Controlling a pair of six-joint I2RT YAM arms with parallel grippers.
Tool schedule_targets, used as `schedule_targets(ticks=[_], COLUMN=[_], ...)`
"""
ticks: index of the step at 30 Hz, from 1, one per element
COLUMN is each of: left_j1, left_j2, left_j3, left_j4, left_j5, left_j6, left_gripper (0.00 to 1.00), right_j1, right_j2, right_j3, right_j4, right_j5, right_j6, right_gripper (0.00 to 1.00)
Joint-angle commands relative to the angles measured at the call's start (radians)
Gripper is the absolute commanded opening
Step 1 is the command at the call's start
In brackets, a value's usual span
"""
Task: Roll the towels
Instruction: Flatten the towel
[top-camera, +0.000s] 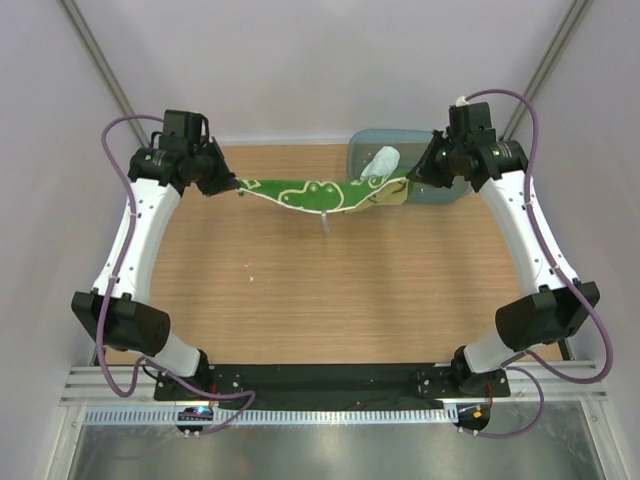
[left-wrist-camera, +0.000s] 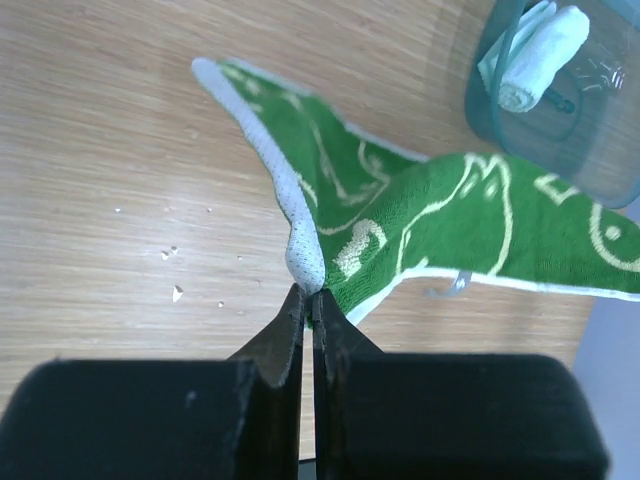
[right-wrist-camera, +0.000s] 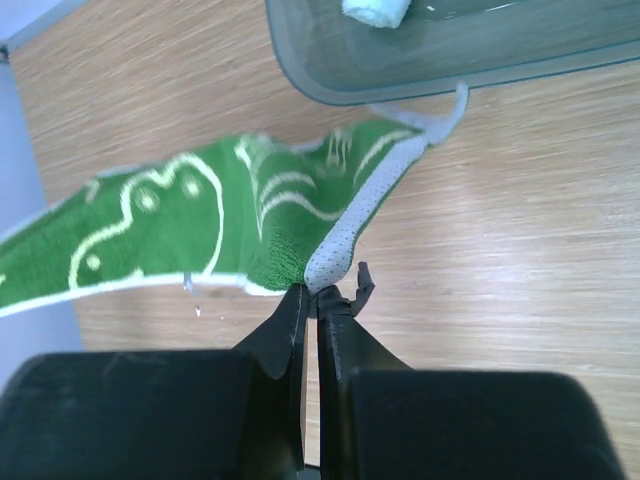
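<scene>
**Green towel strung between both arms**

The green patterned towel (top-camera: 310, 192) hangs stretched above the far side of the table (top-camera: 320, 300). The left gripper (top-camera: 228, 186) and right gripper (top-camera: 412, 180) are each clamped on an end corner. Both arms reach forward, bowed outward. A rolled white towel (top-camera: 378, 165) lies in the teal tray (top-camera: 440, 194).

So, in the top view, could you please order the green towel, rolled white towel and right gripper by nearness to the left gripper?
1. green towel: corner held in the left gripper.
2. rolled white towel: in the tray, to the right.
3. right gripper: just beyond, far right.
</scene>
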Motion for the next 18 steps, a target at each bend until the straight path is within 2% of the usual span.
schedule_targets(ticks=[1, 4, 5, 7, 8, 9, 11, 12, 14, 15, 16, 18], left_j1=[0.015, 0.017, 0.015, 0.015, 0.015, 0.017, 0.018, 0.020, 0.024, 0.027, 0.029, 0.033], left_j2=[-0.070, -0.134, -0.154, -0.214, -0.233, -0.266, -0.288, -0.309, -0.328, -0.339, -0.355, -0.363], left_j3=[-0.007, -0.127, -0.229, -0.340, -0.439, -0.500, -0.590, -0.679, -0.754, -0.810, -0.833, -0.853], left_j4=[-0.021, 0.011, 0.029, 0.045, 0.051, 0.051, 0.028, 0.020, 0.023, 0.038, 0.043, 0.043], left_j5=[0.025, 0.034, 0.045, 0.046, 0.043, 0.031, -0.003, -0.010, -0.001, 0.011, 0.019, 0.020], left_j6=[0.041, 0.039, 0.036, 0.026, 0.010, -0.019, -0.051, -0.057, -0.080, -0.088, -0.091, -0.089], left_gripper=[0.00, 0.00, 0.00, 0.00, 0.01, 0.03, 0.07, 0.20, 0.37, 0.54, 0.60, 0.68], right_j1=[0.009, 0.007, 0.007, 0.009, 0.007, 0.007, 0.007, 0.009, 0.009, 0.009, 0.007, 0.009], right_j2=[-0.084, -0.204, -0.265, -0.328, -0.381, -0.402, -0.440, -0.469, -0.492, -0.502, -0.517, -0.525], right_j3=[-0.029, -0.253, -0.378, -0.501, -0.614, -0.709, -0.791, -0.824, -0.899, -0.914, -0.931, -0.928], right_j4=[-0.016, 0.051, 0.065, 0.103, 0.114, 0.127, 0.134, 0.139, 0.140, 0.136, 0.131, 0.122], right_j5=[-0.067, -0.090, -0.094, -0.096, -0.097, -0.097, -0.102, -0.102, -0.108, -0.105, -0.096, -0.081], right_j6=[-0.044, -0.026, -0.019, -0.009, 0.007, 0.016, 0.039, 0.043, 0.047, 0.047, 0.044, 0.036], right_gripper=[0.01, 0.01, 0.01, 0.01, 0.01, 0.01, 0.01, 0.22, 0.45, 0.63, 0.69, 0.74])
